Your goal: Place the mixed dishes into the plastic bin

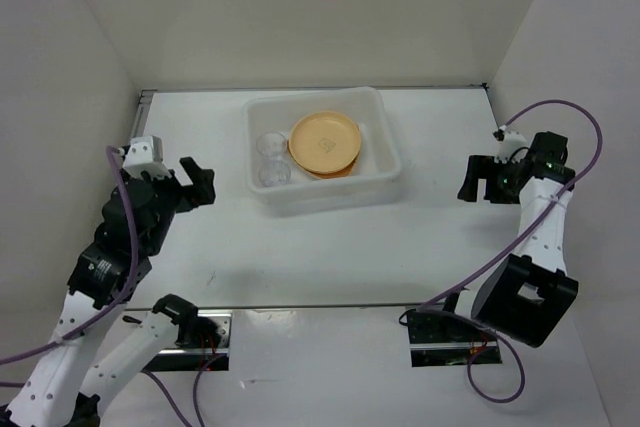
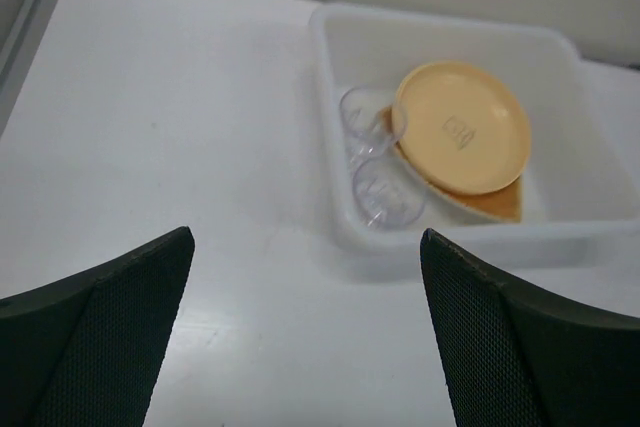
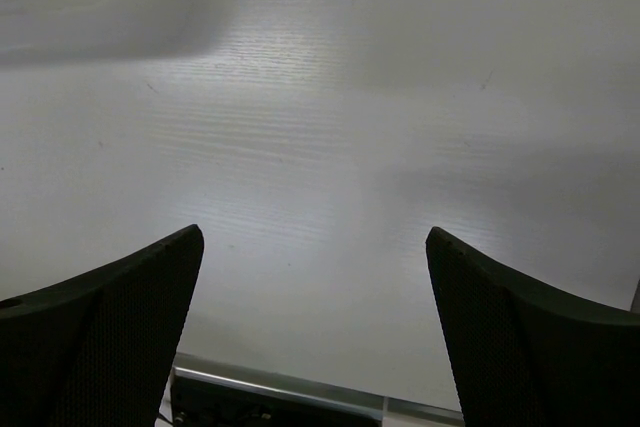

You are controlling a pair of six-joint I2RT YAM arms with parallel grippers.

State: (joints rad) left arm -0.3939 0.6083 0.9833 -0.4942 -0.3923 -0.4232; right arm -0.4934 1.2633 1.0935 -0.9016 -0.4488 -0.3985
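- Your left hand (image 2: 305,239) sits closest to its wrist camera. Its two dark fingers (image 2: 110,327) are spread wide with nothing between them. They touch nothing and hang over bare white surface.
- Your right hand (image 3: 313,234) is the same in its own view: fingers (image 3: 530,327) wide apart, empty, only bare surface under them.
- The worktop (image 1: 330,257) is the largest thing. White panels close it in on the left, back and right. A broad bare stretch runs from the arm bases up to the bin.
- The plastic bin (image 1: 330,199) stands toward the back, about centred, with a narrow strip of worktop behind it. From above, the left hand (image 1: 198,185) is off the bin's left side and apart from it. The right hand (image 1: 478,179) is well off to its right, close to the right panel.
- A tan-yellow plate (image 2: 462,127) lies in the bin on top of the stack, tilted. You cannot tell whether a second plate lies under it.
- The orange dish (image 2: 492,203) is under the plate, with only its near edge and corner showing.
- Two clear cups are in the bin's left part, against the plate's left edge. They show as two round outlines, one behind the other.
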